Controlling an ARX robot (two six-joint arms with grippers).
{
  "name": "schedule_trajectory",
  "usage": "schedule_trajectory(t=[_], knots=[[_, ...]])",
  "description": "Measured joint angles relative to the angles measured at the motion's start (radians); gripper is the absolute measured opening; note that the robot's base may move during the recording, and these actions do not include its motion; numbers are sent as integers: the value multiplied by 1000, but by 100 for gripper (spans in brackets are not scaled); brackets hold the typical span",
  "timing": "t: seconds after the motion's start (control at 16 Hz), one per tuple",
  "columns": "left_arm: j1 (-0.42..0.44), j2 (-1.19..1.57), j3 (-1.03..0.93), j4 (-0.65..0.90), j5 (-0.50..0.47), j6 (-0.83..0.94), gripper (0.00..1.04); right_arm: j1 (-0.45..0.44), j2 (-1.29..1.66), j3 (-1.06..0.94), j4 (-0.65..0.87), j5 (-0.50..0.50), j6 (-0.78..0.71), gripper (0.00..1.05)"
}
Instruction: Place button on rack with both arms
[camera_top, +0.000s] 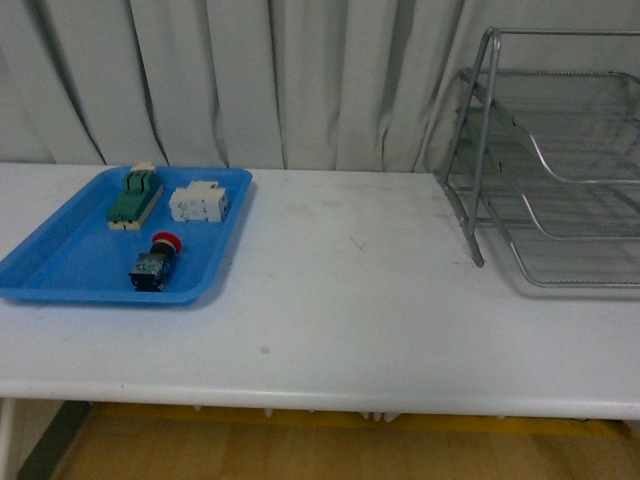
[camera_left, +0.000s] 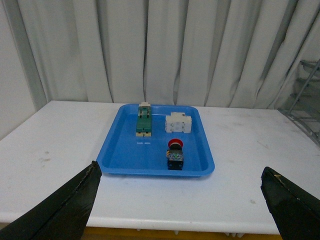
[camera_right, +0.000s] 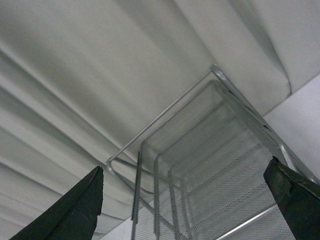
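While left gripper (camera_left: 180, 169) and right gripper (camera_right: 184, 165) gape empty, I fear the tipped button (camera_top: 155, 262) rolling by the tray's (camera_top: 60, 272) front rim.

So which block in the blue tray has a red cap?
The button, nearest the tray's front edge; the green switch and white block sit behind it.

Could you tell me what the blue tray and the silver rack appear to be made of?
The flat blue tray looks like moulded plastic: uniform colour, soft sheen, rounded rim. The silver three-tier rack looks like metal: tubular frame, fine mesh shelves, dull grey finish.
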Motion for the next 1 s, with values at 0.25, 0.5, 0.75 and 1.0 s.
schedule_trajectory(t=[0.25,0.5,0.75,1.0], knots=[[0,0,0,0,0,0,98,-24,211,86,14,-4,221,98],[0,0,0,0,0,0,98,-22,299,25,154,-13,421,98],[0,0,0,0,0,0,98,6,349,-27,265,-24,516,98],[0,0,0,0,0,0,98,56,442,-59,328,1,574,98]])
